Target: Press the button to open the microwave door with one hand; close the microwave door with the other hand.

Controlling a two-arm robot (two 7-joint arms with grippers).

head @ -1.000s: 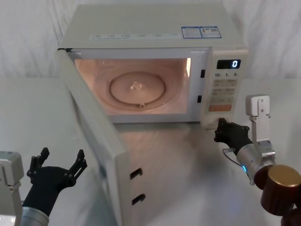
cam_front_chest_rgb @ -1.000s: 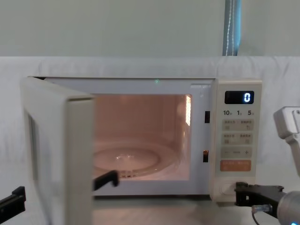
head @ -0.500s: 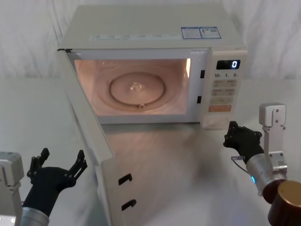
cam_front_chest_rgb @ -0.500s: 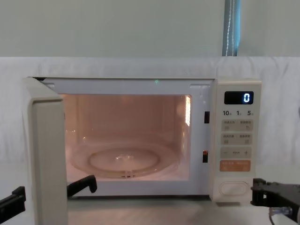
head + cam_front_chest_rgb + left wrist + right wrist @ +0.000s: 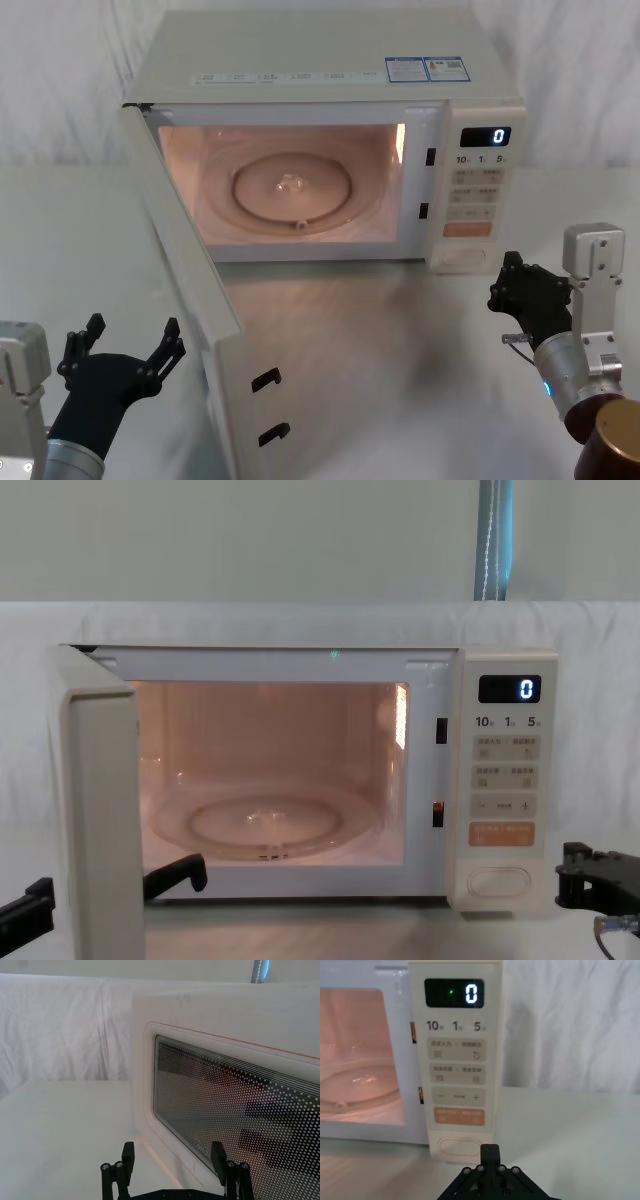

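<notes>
Door swing is done: the microwave door [image 5: 195, 300] has gone from half-swung a second ago to fully open, standing about square to the microwave [image 5: 320, 90] front, hinged at the microwave's left edge, cavity lit and glass turntable [image 5: 292, 187] exposed. Between half a second ago and now it has not moved further, so it has settled. The right pincer [image 5: 520, 290] has pulled back off the control panel [image 5: 478, 195]; a second ago its tip sat at the button [image 5: 463, 258], now it is well apart, lower and to the right of the microwave's front corner over the table [image 5: 400, 340]. So step one (press to open) looks finished; closing is what remains, and that falls to the left arm.

Right pincer: fingers pressed together into a single poking tip, holding nothing (right wrist view shows the tip centred below the button [image 5: 460, 1147], with a clear gap). The display [image 5: 454, 993] reads 0.

Left pincer [image 5: 122, 352]: fingers spread wide, empty, parked low at the left of the microwave, on the outer-face side of the open door. From the left wrist view the door window [image 5: 240, 1115] lies ahead of the spread fingers [image 5: 126, 1157], near but not touching. In the chest view the left pincer [image 5: 100, 890] shows only at the left of the door.

Judgement: next it needs a push on the outer face, toward the microwave's cavity.
</notes>
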